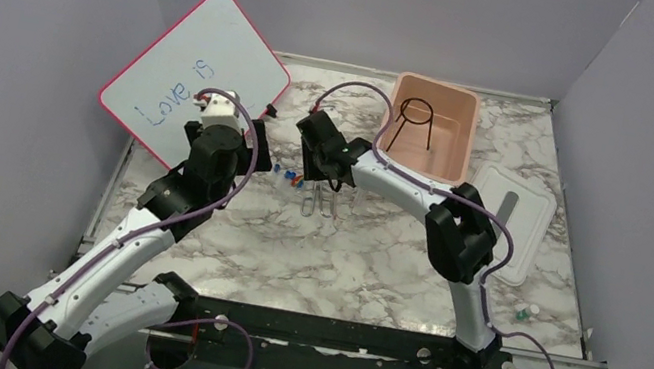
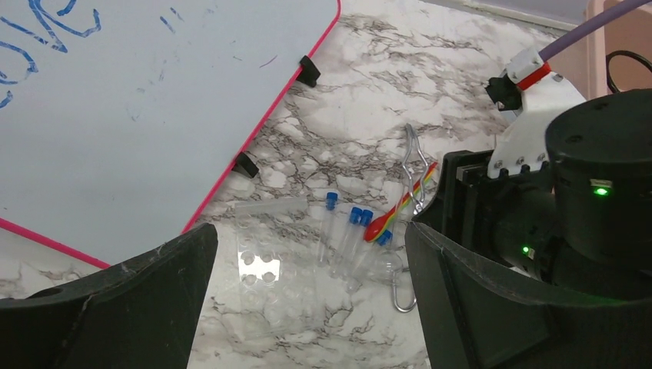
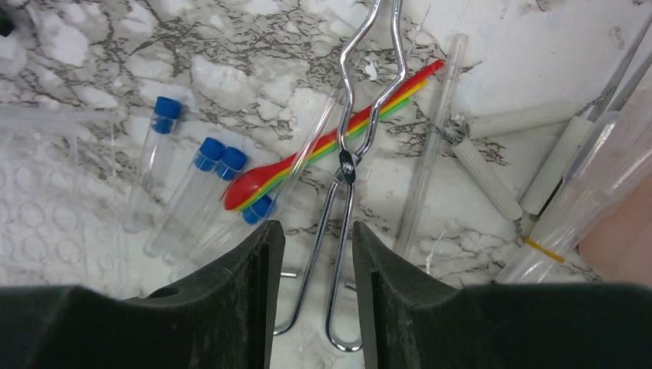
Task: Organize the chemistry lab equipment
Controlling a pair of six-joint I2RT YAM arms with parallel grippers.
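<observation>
Inside gap of R pincer (image 3: 314, 242): tongs (image 3: 347, 161) handles partly hidden.

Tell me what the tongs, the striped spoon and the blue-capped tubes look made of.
Tongs: bent metal wire, polished, given bright glints. Spoon: likely glossy plastic, striped red, yellow, green. Blue-capped tubes: see-through, plastic or glass, can't tell; caps look matte plastic.
</observation>
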